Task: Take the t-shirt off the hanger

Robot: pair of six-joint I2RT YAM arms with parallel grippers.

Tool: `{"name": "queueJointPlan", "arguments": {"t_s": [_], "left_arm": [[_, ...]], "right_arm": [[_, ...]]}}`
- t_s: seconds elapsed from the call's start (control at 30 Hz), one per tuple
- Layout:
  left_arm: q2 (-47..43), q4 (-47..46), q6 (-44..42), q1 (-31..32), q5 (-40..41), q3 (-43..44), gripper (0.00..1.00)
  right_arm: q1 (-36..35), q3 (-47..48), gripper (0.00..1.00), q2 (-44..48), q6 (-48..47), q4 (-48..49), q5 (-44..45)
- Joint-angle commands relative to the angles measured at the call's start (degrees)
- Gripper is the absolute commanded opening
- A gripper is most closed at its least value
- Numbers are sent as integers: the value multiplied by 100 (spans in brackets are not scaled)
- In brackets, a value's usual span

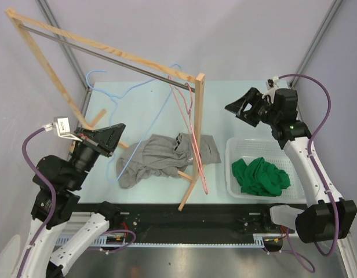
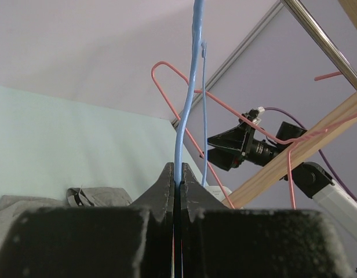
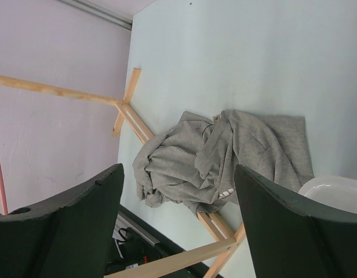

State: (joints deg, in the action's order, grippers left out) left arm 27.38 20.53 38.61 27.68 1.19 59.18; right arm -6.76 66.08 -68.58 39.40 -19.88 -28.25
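The grey t-shirt, already off the blue hanger, seen beneath the wooden rack. The shirt lies crumpled on the table directly under the rack's rod, between its two feet. The hanger's lower bend hangs above the shirt's left edge; no wire sits inside the cloth. The left gripper, near the rack's left foot, is clamped tight on the blue wire, which rises from the jaws towards the rod. The right gripper, just beyond the rack's right post and raised above the table, has its fingers wide apart and holds nothing. A pink hanger hangs from the rod beside the right post and trails over the shirt's right side. A white basket holding a green cloth sits to the right of that post.

Judged step: holding the empty blue hanger up by the rack. Done well, the left arm keeps the wire steady by the rack before letting go. The path should avoid the pink hanger and the post.
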Motion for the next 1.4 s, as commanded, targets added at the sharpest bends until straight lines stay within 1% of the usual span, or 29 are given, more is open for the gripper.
{"name": "queueJointPlan", "arguments": {"t_s": [0.0,1.07,1.2,1.37], "left_arm": [[145,-568,94,-8,-233,270,0],[857,-990,-134,-17,-251,182,1],[980,-868,-178,-9,-269,208,0],[1042,-437,-442,-9,-146,375,0]], "right_arm": [[52,10,82,204,-46,-7,-23],[61,-61,82,195,-37,-25,-5],[0,-113,82,117,-107,-16,30],[-211,-96,82,-33,-336,-130,170]]}}
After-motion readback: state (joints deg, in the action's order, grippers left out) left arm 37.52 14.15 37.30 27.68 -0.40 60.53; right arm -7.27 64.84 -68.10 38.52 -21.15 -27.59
